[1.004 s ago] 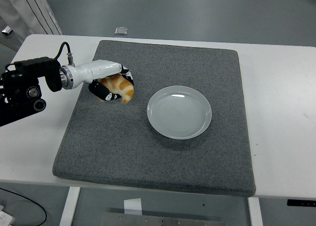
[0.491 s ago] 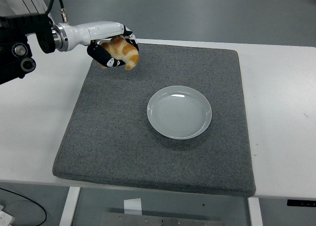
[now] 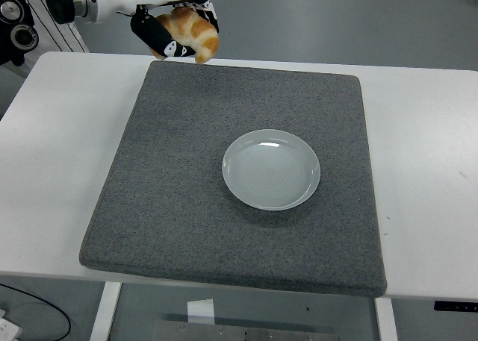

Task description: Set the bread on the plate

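Note:
A golden-brown bread roll point(image 3: 192, 30) hangs high in the air near the picture's top left, above the far left corner of the grey mat. My left hand point(image 3: 173, 29) has its black and white fingers curled around the roll. Its white forearm runs in from the upper left edge. A pale grey-blue round plate point(image 3: 271, 169) lies flat on the mat, right of centre, with nothing on it. The plate sits well below and to the right of the held bread. No right arm shows.
A thick grey foam mat point(image 3: 172, 207) covers most of the white table point(image 3: 426, 154). White table margins run along the left and right of the mat. The grey floor lies beyond the table's far edge.
My left hand has lifted the bread off the mat's left side and carried it upward and slightly right, toward the picture's top. The plate has stayed put.

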Robot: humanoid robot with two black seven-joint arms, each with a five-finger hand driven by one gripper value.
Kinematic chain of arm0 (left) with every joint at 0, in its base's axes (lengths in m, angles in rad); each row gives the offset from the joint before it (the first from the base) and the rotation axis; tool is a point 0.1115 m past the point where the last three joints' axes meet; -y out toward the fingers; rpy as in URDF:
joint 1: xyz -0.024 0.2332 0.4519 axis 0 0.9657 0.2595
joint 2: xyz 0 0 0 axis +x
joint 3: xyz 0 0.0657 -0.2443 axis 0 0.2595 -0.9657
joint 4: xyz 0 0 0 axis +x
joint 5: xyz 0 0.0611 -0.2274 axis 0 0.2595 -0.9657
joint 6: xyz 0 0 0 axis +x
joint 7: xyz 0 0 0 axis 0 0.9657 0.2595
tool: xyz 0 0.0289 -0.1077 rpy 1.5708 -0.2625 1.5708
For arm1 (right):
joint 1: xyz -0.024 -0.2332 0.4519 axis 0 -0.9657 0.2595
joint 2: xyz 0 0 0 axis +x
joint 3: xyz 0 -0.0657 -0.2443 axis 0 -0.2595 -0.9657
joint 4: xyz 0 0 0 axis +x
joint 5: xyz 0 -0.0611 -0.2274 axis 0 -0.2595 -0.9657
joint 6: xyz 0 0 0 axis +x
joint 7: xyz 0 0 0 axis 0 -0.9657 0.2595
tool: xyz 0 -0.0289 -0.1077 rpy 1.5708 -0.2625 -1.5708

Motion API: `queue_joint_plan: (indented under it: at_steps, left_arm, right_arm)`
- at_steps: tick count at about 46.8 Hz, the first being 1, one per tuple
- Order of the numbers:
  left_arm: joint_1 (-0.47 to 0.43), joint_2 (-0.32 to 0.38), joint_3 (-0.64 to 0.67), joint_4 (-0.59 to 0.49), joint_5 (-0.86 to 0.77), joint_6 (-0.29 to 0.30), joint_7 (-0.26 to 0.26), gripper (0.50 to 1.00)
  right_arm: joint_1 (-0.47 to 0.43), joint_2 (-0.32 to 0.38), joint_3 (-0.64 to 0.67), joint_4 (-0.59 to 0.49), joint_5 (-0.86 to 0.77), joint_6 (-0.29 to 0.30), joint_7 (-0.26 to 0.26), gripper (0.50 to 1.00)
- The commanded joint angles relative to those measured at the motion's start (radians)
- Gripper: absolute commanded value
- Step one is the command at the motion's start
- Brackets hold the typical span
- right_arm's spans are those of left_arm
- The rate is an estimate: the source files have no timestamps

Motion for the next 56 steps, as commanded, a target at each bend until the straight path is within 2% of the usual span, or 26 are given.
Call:
queue_joint_plan:
  at_steps: [1, 18, 38, 56]
  left_arm:
    - [-0.004, -0.01, 0.0, 0.0, 0.0, -0.003, 0.0, 0.5]
    - [-0.004, -0.173, 0.003, 0.04, -0.028, 0.0, 0.002, 0.5]
    - [0.018, -0.277, 0.014, 0.086, -0.011, 0.014, 0.003, 0.5]
    - [0.154, -0.382, 0.017, 0.161, 0.098, 0.036, 0.002, 0.5]
  right_arm:
    - [0.0, 0.0, 0.0, 0.0, 0.0, 0.0, -0.001, 0.932]
    - [0.0, 0.0, 0.0, 0.0, 0.0, 0.0, 0.001, 0.932]
    - [0.0, 0.0, 0.0, 0.0, 0.0, 0.0, -0.001, 0.932]
    - [0.0, 0.0, 0.0, 0.0, 0.0, 0.0, 0.001, 0.932]
